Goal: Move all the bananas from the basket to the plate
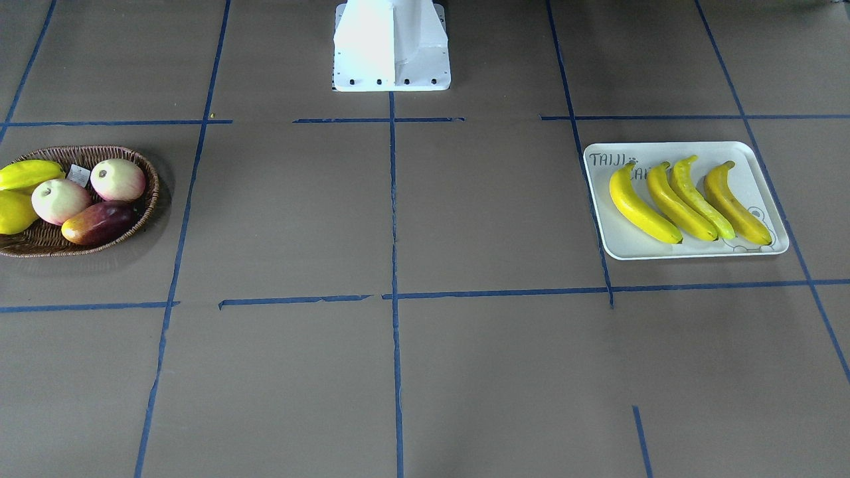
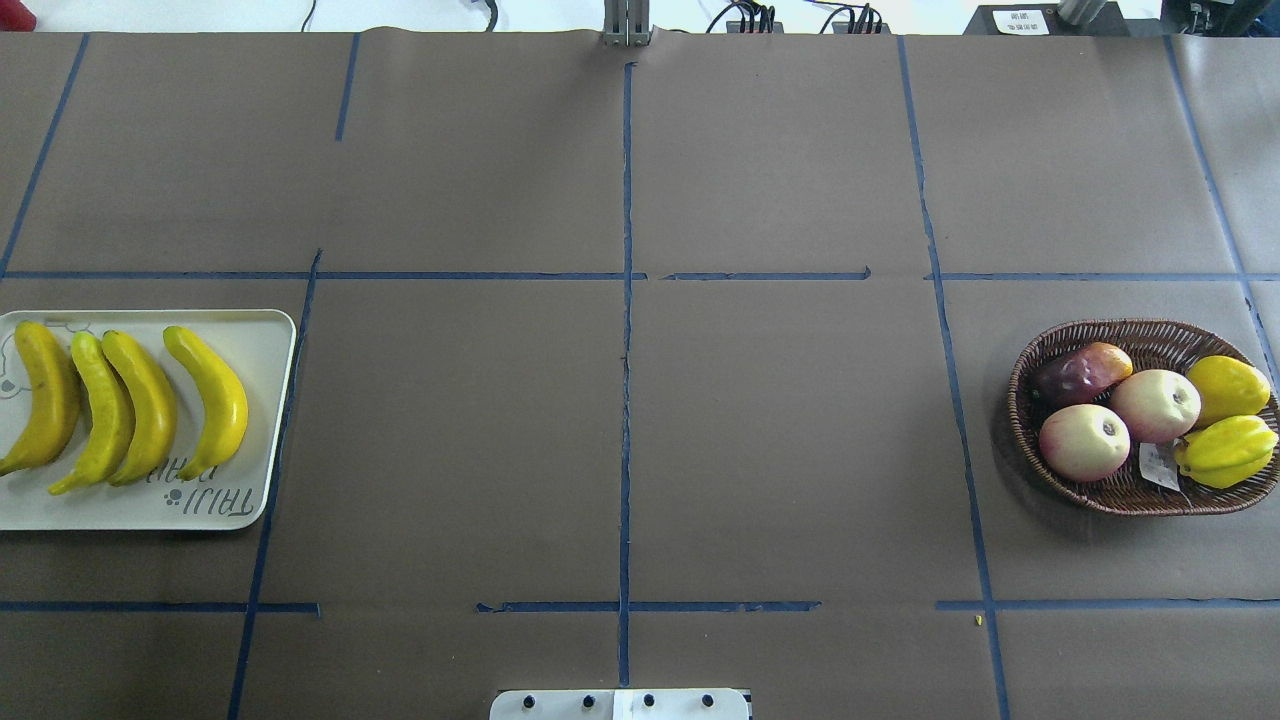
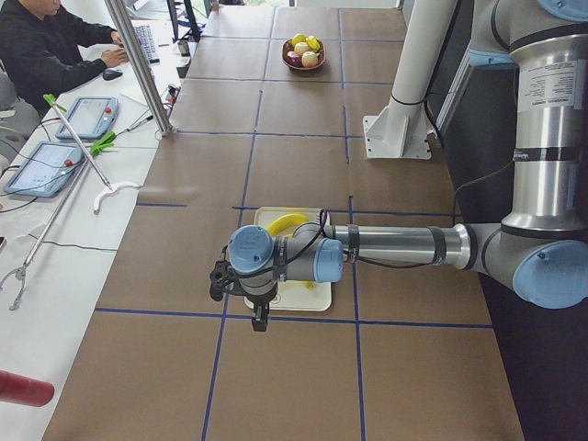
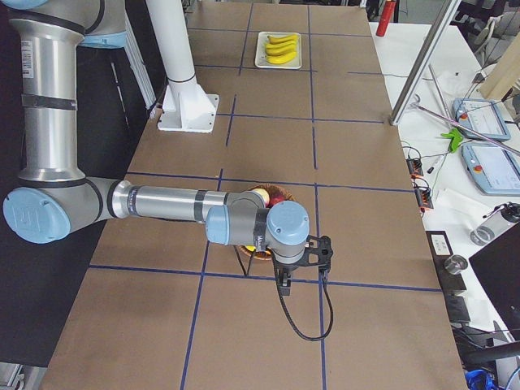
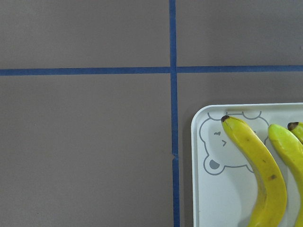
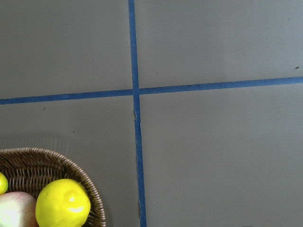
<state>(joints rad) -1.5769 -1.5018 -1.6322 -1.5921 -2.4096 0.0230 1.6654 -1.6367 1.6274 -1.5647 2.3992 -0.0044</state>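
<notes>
1. Left gripper (image 3: 259, 322): hangs fingers-down from the near arm's wrist, above the table (image 1: 425, 372) just beside the plate (image 1: 757, 166). It shows only in the side view, small and dark, so I cannot tell how far apart its fingers stand.
2. Right gripper (image 4: 283, 285): hangs the same way above the table near the basket (image 2: 1150, 335). Again I cannot tell the spread of its fingers from here.
3. Bananas (image 1: 677, 206): all four lie on the plate, side by side and roughly parallel, curving the same way. They are smooth, long and bright yellow with small dark tips, and one is slightly greenish.
4. Plate: a pale white rectangular tray with rounded corners and a raised rim. It has grey "TAIJI" lettering at one end and a line-drawn bear face at the other. It stands on the robot's left side of the table, well apart from the basket.
5. Basket: a shallow oval of dark brown woven wicker on the robot's right side.
6. Basket contents:
   - two round pink-white fruits (image 1: 61, 200)
   - a glossy red-purple mango (image 1: 99, 222)
   - a rounded lemon (image 1: 12, 212)
   - a ridged yellow-green star fruit (image 1: 26, 174)
   - a small white tag (image 1: 78, 174)
7. Table: a matte brown paper covering divided into rectangles by blue tape lines (image 1: 393, 199).
8. The white robot base (image 1: 392, 46) stands at the table's edge.
</notes>
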